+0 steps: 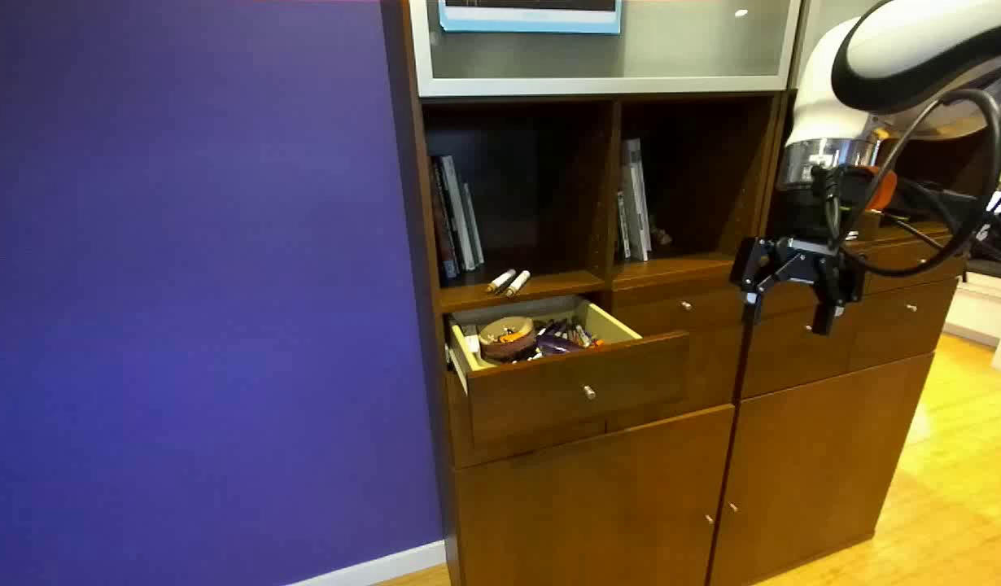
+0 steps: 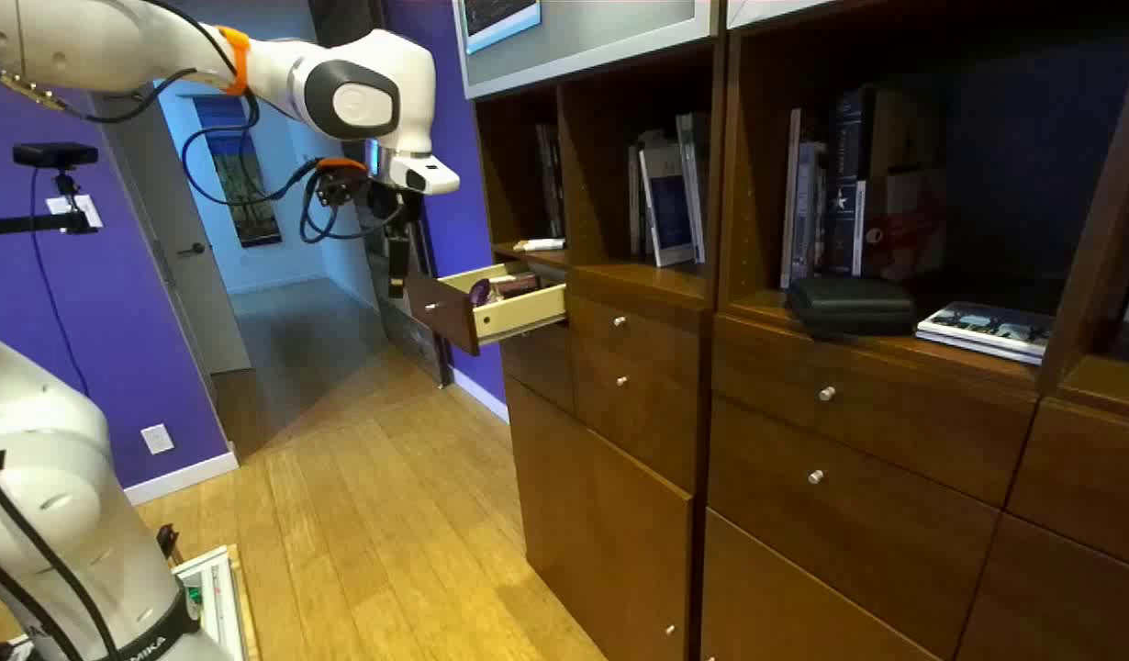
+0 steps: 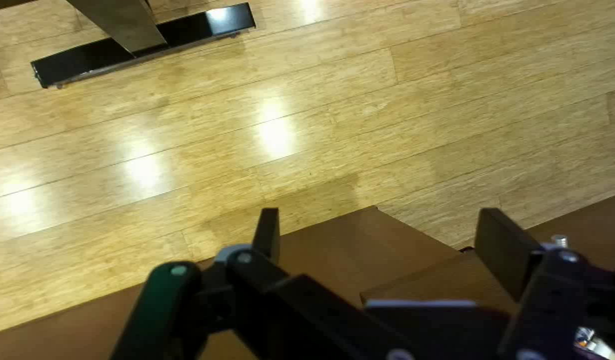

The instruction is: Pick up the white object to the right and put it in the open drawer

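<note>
Two white marker-like cylinders lie side by side on the shelf ledge above the open drawer. The right white object [image 1: 517, 283] lies beside the left one [image 1: 500, 282]; in an exterior view the white objects [image 2: 540, 245] overlap. The open drawer [image 1: 541, 400] is pulled out below them; its pale side wall shows in an exterior view [image 2: 520, 314]. It holds a round brown roll and several pens. My gripper [image 1: 788, 313] is open and empty, in the air in front of the cabinet. It also shows in an exterior view [image 2: 398, 266] and in the wrist view [image 3: 380, 227].
The brown cabinet [image 1: 598, 488] has closed drawers and doors. Books [image 1: 460, 216] stand in the shelf behind the white objects. A purple wall [image 1: 207, 285] is beside the cabinet. A black case [image 2: 849, 306] lies on a further shelf. Wooden floor [image 3: 307, 115] lies below.
</note>
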